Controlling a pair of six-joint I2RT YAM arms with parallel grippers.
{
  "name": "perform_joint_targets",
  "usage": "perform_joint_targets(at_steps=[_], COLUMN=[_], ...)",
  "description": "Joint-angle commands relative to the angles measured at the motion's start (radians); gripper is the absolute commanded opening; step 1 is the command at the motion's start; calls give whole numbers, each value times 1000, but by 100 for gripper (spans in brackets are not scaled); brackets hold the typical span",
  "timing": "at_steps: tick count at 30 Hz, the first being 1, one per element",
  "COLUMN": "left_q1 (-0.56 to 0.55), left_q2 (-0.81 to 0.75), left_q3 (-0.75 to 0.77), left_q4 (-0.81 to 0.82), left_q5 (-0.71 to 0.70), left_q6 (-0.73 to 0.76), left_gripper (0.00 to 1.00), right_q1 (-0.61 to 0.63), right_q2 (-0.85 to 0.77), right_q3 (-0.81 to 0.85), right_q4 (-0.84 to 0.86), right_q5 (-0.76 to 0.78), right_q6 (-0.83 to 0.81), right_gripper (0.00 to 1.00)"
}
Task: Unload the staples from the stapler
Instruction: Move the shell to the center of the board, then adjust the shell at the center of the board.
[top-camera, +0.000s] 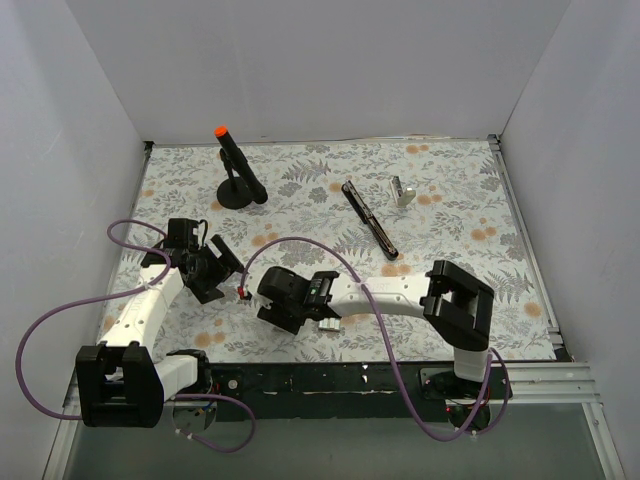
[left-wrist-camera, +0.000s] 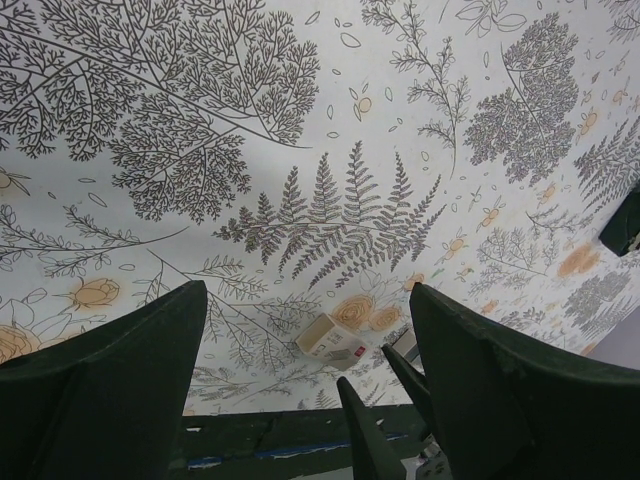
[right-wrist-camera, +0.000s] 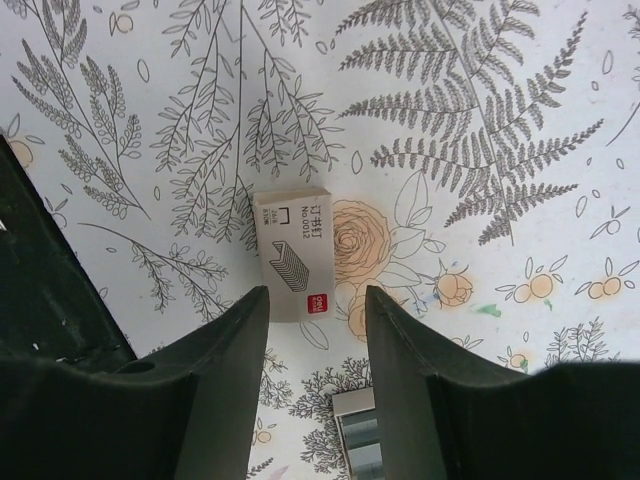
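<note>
Both of mine are hanging open, nothing in them. My left gripper (left-wrist-camera: 308, 300) and right gripper (right-wrist-camera: 310, 300) hover low over the floral-print tabletop (top-camera: 460, 200). The slim black bar-shaped stapler (top-camera: 370, 219) lies further out, well apart from both. A small beige cardboard staple box (right-wrist-camera: 292, 250) sits just beyond my right gripper.

Top external: fixed high over the near edge, looking down on the whole floral table (top-camera: 450, 200) (widest view by far). Left wrist, right wrist: close above its surface, tilted down. Both wrist views share one small staple box (right-wrist-camera: 292, 253).
</note>
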Motion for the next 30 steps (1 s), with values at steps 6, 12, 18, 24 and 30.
perform_joint_targets(at_steps=[6,12,18,24,30], left_q1=[5,-19,-190,-288,-308], left_q2=[-8,-106,-283,-272,-220], left_q3=[-19,-184,-396,-501,-511], left_q4=[14,44,132,270,311], left_q5=[40,229,235,223,206], left_q6=[-1,-135,-363,-468,-463], left_gripper=[79,38,0,0,0], right_q1=[-61,-142,-200,-205,-203], right_q2=[-59,-112,-120,-57,-14], right_q3=[-25,-99,-133,-111,-102], right_q4=[68,132,153,161,175], right_q5=[-68,-173,-273,-367,-396], right_q6=[59,96,105,114,131], right_gripper=[49,35,22,20,20])
